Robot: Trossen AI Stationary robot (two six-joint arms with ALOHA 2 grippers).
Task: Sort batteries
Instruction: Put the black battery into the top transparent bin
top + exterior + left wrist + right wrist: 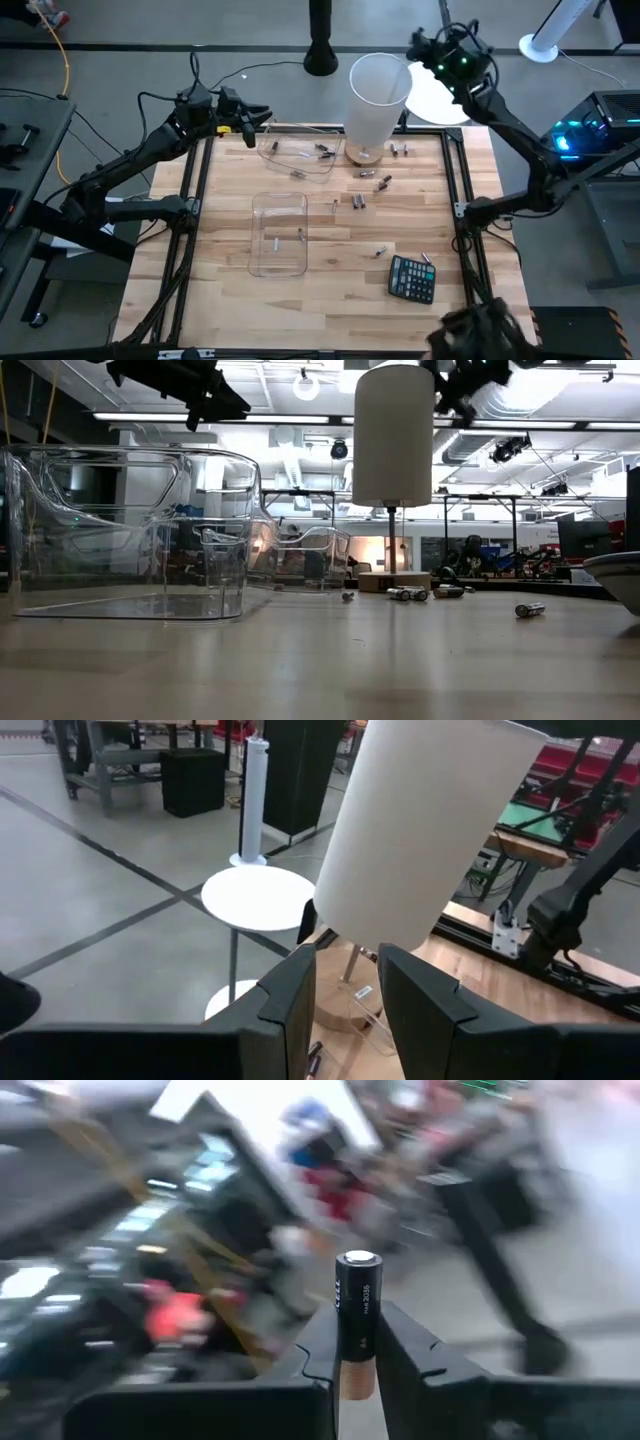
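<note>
Right wrist view: battery [357, 1325] upright in right gripper [357, 1365], surroundings blurred.

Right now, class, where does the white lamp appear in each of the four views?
High view: the lamp stands at the table's far edge, right of centre.
Low view: lamp at upper centre, shade on a thin stem.
Left wrist view: lamp close ahead, filling much of the picture.
Right wrist view: not in it.
Shared landmark: its wooden base.

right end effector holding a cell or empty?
Holding. Right wrist view shows the right end effector shut on a battery, standing up between its fingers.
</note>
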